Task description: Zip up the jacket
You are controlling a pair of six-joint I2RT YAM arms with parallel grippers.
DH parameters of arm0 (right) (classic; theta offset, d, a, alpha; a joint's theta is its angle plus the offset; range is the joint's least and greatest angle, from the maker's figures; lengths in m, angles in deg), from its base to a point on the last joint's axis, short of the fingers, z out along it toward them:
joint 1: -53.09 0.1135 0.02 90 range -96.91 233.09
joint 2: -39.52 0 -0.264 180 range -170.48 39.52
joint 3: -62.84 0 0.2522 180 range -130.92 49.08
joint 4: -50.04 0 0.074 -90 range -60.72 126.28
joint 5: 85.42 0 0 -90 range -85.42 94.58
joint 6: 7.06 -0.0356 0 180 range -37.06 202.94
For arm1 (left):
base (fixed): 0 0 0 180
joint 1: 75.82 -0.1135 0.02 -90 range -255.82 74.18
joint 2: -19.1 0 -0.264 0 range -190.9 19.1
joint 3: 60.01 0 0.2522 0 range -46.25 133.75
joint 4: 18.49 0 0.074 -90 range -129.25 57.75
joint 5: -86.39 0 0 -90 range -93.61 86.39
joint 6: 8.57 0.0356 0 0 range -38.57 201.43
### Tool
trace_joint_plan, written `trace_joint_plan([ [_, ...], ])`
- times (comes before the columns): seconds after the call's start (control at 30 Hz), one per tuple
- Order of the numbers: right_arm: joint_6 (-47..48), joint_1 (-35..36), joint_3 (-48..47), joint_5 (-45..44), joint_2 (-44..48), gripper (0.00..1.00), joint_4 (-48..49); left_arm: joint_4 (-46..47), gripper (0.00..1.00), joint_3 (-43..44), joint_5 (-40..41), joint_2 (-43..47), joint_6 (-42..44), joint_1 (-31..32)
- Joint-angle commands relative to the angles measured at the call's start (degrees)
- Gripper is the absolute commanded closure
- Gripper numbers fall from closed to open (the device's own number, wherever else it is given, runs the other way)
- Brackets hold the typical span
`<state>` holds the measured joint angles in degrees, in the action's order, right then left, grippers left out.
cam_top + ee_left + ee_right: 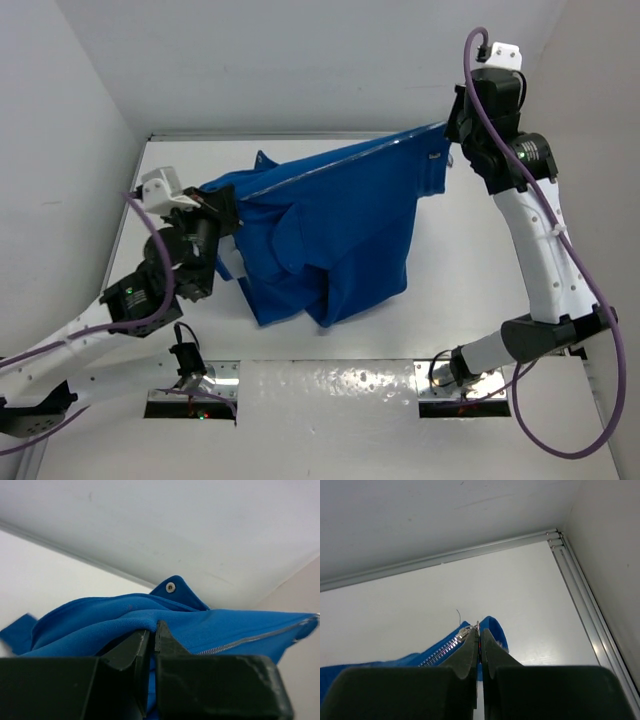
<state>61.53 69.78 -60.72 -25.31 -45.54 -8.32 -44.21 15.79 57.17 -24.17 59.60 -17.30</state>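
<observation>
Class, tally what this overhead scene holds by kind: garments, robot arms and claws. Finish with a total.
Bright blue fleece jacket: 1
White-and-black robot arms: 2 (left arm, right arm)
Black two-finger claws: 2 (left claw, right claw)
Total: 5

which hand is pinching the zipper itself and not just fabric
The right hand, at the far right: it is shut on the zipper at the jacket edge. The left hand pinches a fold of blue fabric, zipper beside it.
</observation>
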Motion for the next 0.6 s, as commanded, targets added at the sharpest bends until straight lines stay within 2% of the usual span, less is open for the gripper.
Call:
trace_joint_plan([
  [0.0,0.93,-3.59,7.79,-4.32,3.39,1.0,5.64,2.3,1.0,-2.61,7.26,-2.42,-2.42,-0.87],
  [0.07,-0.38,-3.5,12.39,1.37,4.37,1.0,7.24,4.05,1.0,-3.76,4.72,-4.1,-3.13,-0.95],
  [0.1,-1.17,-3.42,14.76,3.85,5.07,1.0,8.55,4.49,0.89,-4.12,3.49,-5.93,-3.14,-1.04],
  [0.13,-2.75,-3.42,18.96,7.96,6.03,1.0,10.13,4.41,0.62,-3.95,1.39,-7.78,-3.57,-1.22],
  [0.17,-3.37,-3.33,20.83,8.0,6.04,1.0,10.15,4.15,0.62,-3.86,0.23,-7.8,-3.84,-1.22],
  [0.2,-4.16,-3.33,22.68,11.49,7.09,1.0,11.63,3.62,0.38,-3.42,-0.73,-9.1,-4.01,-1.48],
  [0.23,-4.52,-3.33,25.22,13.26,7.53,0.97,12.08,2.83,0.25,-2.11,-1.7,-9.73,-4.28,-1.65],
  [0.27,-5.13,-3.15,25.94,16.67,7.97,0.77,12.78,0.91,0.12,-1.4,-3.36,-10.69,-4.45,-1.66],
  [0.33,-5.48,-3.07,27.0,20.47,9.64,0.48,13.13,-1.38,0.07,0.87,-4.08,-11.14,-4.63,-1.74],
  [0.37,-5.66,-2.98,26.92,22.31,10.17,0.23,13.13,-4.0,0.07,1.5,-4.61,-11.05,-5.59,-1.66],
  [0.47,-6.89,-2.89,25.69,28.65,13.5,0.04,11.99,-7.18,0.02,2.21,-8.2,-7.12,-6.47,-1.74],
  [0.57,-8.12,-2.89,27.79,33.39,19.65,0.01,13.04,-9.13,0.01,0.46,-13.3,-1.06,-7.53,-1.66],
])
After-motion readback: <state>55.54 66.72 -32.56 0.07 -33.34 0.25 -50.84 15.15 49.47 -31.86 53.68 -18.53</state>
